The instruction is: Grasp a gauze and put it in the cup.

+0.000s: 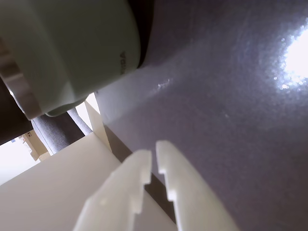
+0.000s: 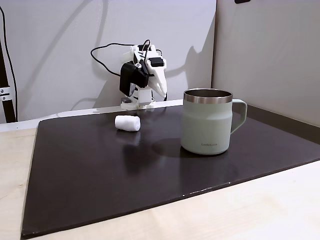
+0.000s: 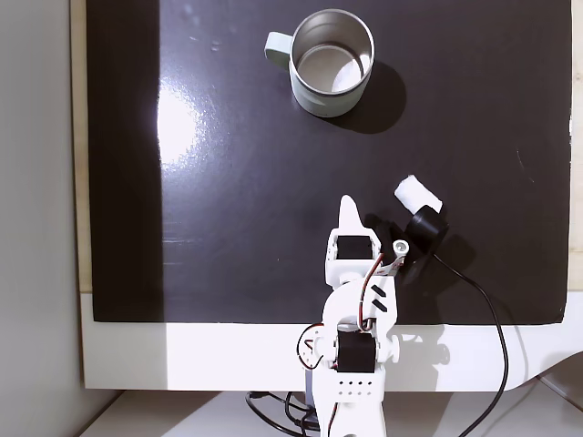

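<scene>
presently, findings at this moment:
gripper point(image 3: 348, 208): folded back over the base at the near edge of the dark mat point(image 3: 228, 228) in the top-down fixed view; fingertips point(image 1: 144, 161) almost together in the wrist view, only a thin slit between them, holding nothing.
gauze point(image 3: 418, 194): lying on its side on the mat, untouched; in the top-down fixed view just right of the gripper tip and slightly ahead of it, close beside the black wrist camera point(image 3: 424, 225).
long axis of gauze: slanted across the mat in that view, upper left to lower right; roughly crosswise to the gripper's pointing line.
cup point(image 3: 332, 62): upright, mouth open, handle to the left in the top-down fixed view; well ahead of the gripper, well apart from the gauze.
task state: judged not begun; gauze not yet grasped.
next move, judged: swing right, spread fingers, descend across the roll's short side.
risk, judged: soft roll may roll away if nudged.
</scene>
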Controlling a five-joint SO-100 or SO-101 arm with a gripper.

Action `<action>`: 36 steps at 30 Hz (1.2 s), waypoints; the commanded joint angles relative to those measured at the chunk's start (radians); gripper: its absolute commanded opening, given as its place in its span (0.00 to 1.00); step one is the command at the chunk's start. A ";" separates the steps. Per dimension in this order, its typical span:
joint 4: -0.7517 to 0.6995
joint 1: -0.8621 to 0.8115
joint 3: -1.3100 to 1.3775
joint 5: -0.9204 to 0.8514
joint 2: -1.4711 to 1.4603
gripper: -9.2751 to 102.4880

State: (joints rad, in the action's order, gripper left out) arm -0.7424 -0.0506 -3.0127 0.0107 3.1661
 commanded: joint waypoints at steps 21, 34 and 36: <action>-0.026 0.052 0.018 -0.083 0.012 0.08; -0.281 -0.089 0.314 -0.020 -0.049 0.08; -0.290 -0.117 0.371 -0.009 -0.120 0.08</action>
State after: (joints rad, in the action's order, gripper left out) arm -1.0170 -0.1335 -2.7612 -0.0092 3.1094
